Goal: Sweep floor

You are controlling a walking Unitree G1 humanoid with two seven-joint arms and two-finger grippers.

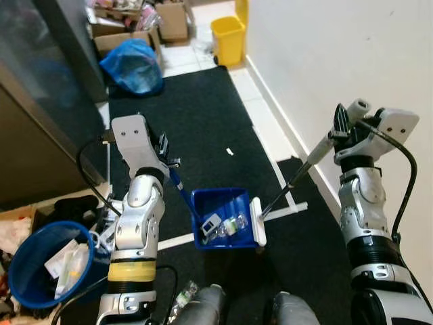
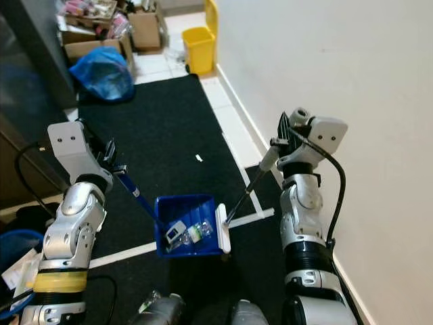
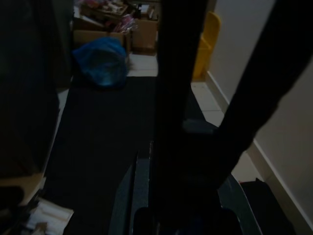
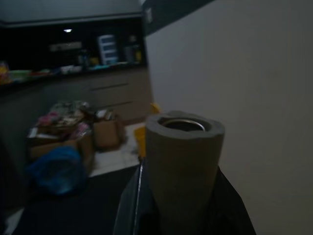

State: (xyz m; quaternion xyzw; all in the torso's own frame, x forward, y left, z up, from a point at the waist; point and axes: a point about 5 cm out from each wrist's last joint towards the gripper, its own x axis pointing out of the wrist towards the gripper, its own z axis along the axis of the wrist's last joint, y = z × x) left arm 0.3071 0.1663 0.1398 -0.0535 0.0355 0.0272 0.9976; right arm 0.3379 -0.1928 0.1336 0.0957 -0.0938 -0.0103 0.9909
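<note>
No legible text, label, brand, number or sign anywhere

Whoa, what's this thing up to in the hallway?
It's sweeping up. The left gripper holds the handle of a blue dustpan resting on the black mat, with a few bits of litter already inside. The right gripper holds a broom whose white head sits against the dustpan's open edge. One small white scrap lies on the mat further ahead. A blue bin of rubbish stands to its left.
</note>
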